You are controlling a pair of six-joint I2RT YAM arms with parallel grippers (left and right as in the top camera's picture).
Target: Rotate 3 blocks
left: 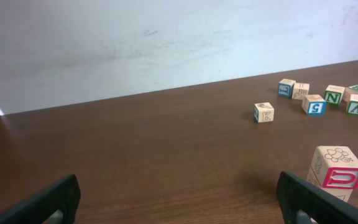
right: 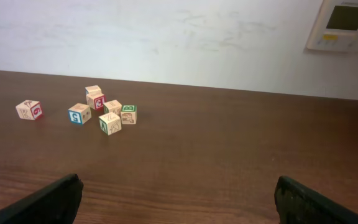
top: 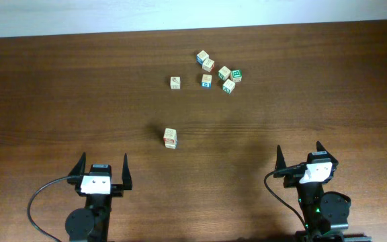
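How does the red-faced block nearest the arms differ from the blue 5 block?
The red-faced block sits stacked on another block; the blue 5 block sits farther back in a cluster. The red-faced block shows a red-framed face, the blue 5 block a blue numeral. Both are pale wooden cubes.

Table, left half: bare wood from near edge to far, free passage. Right side, near and mid: bare too, with an open run ahead of the right gripper.

Obstacles:
- Red-faced block: mid-table, right of the left gripper's forward line, open wood all round it.
- Lone block: farther back, well apart from it, with an open lane between them.
- Cluster of six blocks: far, centre-right, packed close with tight inner gaps. Its outer sides are open, and a clear gap separates it from the lone block.

Wall stands behind the far edge.
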